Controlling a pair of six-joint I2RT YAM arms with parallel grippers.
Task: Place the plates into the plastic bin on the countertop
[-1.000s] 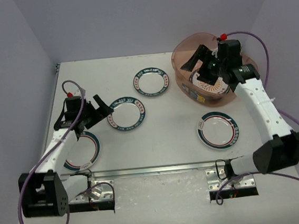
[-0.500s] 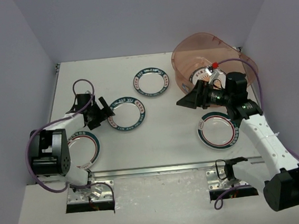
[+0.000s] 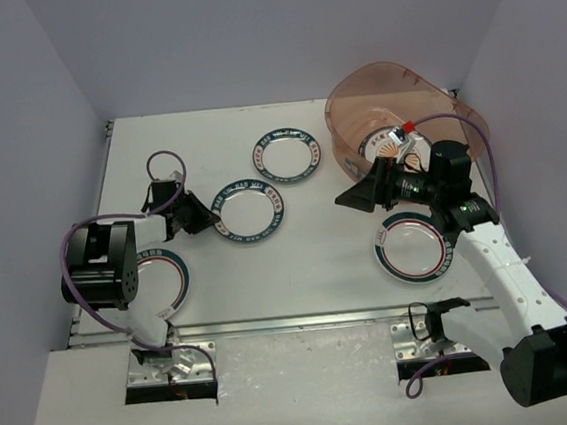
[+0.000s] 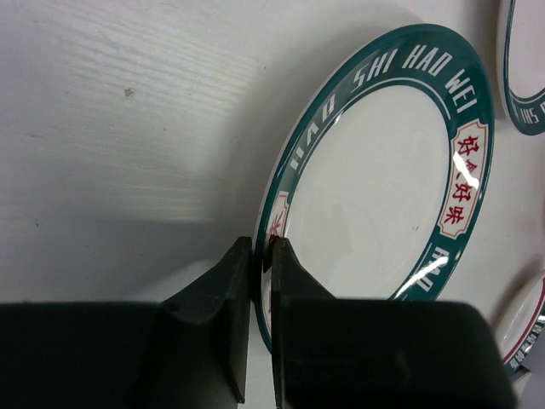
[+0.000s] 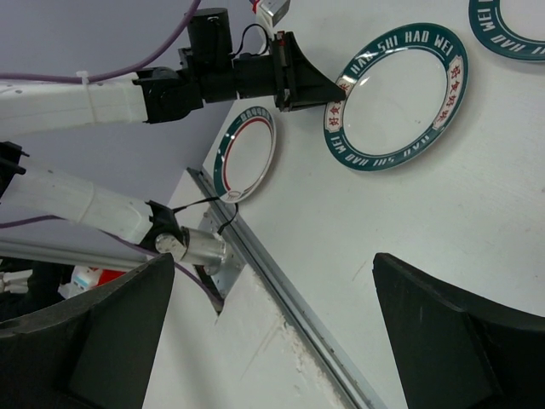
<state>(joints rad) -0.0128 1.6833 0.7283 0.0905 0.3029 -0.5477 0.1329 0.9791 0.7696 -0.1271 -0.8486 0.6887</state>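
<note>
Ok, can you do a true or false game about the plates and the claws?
1. The left claw is pinching the rim of the teal-lettered plate. True.
2. The right claw is holding a plate. False: it is open and empty, hanging above the countertop.
3. The plastic bin has an orange-patterned plate in it. True.
4. The red-striped plate is inside the bin. False: it lies on the countertop by the left arm.
</note>
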